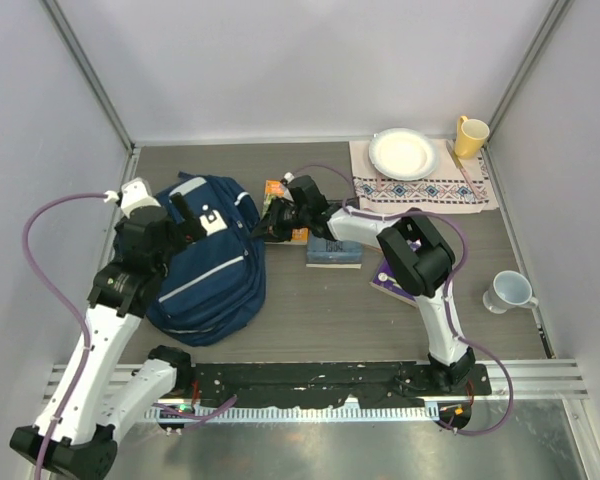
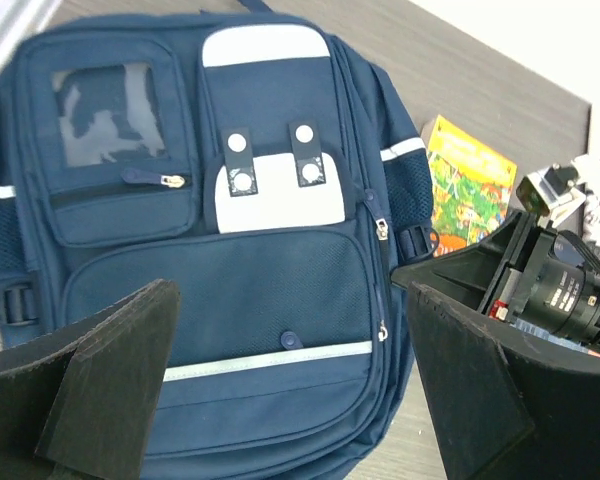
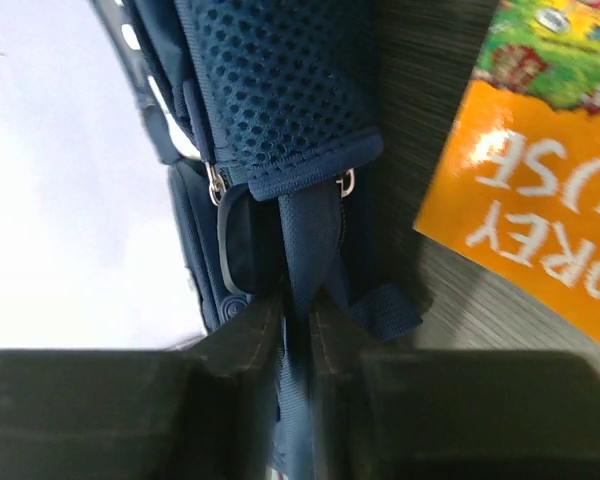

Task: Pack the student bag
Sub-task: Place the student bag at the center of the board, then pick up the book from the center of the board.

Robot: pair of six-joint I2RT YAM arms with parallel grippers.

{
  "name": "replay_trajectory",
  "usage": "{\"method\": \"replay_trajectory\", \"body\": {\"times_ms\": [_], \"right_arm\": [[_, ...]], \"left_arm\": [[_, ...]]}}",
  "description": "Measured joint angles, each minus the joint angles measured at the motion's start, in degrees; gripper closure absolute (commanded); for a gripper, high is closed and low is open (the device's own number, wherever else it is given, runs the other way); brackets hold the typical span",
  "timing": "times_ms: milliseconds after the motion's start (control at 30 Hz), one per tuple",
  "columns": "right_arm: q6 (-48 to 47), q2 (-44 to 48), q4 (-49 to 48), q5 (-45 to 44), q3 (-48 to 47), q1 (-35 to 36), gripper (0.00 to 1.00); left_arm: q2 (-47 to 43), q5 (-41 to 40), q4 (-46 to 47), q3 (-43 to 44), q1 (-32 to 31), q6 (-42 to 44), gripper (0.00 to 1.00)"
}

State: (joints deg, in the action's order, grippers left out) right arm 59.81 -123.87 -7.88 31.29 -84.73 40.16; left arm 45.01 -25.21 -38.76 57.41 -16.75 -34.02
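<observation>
- Nearest the right wrist camera, the right jaws are pinched together on a navy webbing strap (image 3: 305,240) that hangs below the mesh side pocket of the student bag (image 1: 205,265).
- The left jaws stand wide apart above the bag's front pockets, with both fingers (image 2: 90,370) clear of the fabric and holding nothing.
- The bag lies flat on the left half of the table (image 1: 310,310), front side up and its top toward the far edge. An orange picture book (image 1: 277,188) lies just beside its right flank.
- It looks soft, limp and probably light (it sits quite flat, so likely near empty). A pull on 1 strap should drag or fold it, not lift it.
- The zips appear closed. A better hold is likely a zip pull, with the other jaws pinning the fabric at the top edge.
</observation>
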Motion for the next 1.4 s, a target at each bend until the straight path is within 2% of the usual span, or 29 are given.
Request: {"method": "replay_trajectory", "body": {"times_ms": [67,100,167,233,300,533,667,800,967,1300,1400], "right_arm": [[-3.41,0.33,3.1,-1.62,0.0,0.39,0.48],[-5.64,0.61,5.03,-2.38,-0.04,0.55,0.38],[-8.76,1.42,8.04,-3.54,-0.15,0.59,0.33],[-12.02,2.62,11.47,-4.76,-0.9,0.5,0.22],[-15.04,4.02,14.73,-6.36,-2.14,0.33,0.19],[-22.49,14.8,20.94,-17.16,-2.58,-4.57,0.2],[-22.62,18.56,20.52,-20.79,0.44,-10.45,0.28],[-22.38,18.6,20.35,-22.43,4.0,-15.56,0.37],[-22.01,18.58,19.67,-21.81,5.09,-16.11,0.48],[-20.44,16.87,14.53,-19.96,5.18,-15.63,0.49],[-19.74,14.25,12.81,-18.64,5.18,-15.63,0.49]], "left_arm": [[1.51,1.79,0.35,-0.46,0.0,0.11,0.0],[2.12,2.71,0.39,-0.61,0.0,0.22,0.0],[3.02,4.28,0.7,-0.66,0.0,0.44,0.01],[4.11,6.32,1.7,-0.66,0.0,0.7,0.0],[5.16,7.82,2.64,-0.68,0.0,1.09,0.0],[10.82,15.15,8.87,-1.27,0.0,1.57,0.0],[19.34,21.11,13.49,1.38,0.0,1.53,0.0],[30.51,26.1,17.79,7.87,-0.59,1.53,0.0],[41.66,28.28,22.51,15.13,-1.2,1.55,0.0],[66.01,30.6,22.51,34.99,-1.25,0.96,0.0],[71.14,29.66,21.42,38.07,-1.22,-0.33,0.0]]}}
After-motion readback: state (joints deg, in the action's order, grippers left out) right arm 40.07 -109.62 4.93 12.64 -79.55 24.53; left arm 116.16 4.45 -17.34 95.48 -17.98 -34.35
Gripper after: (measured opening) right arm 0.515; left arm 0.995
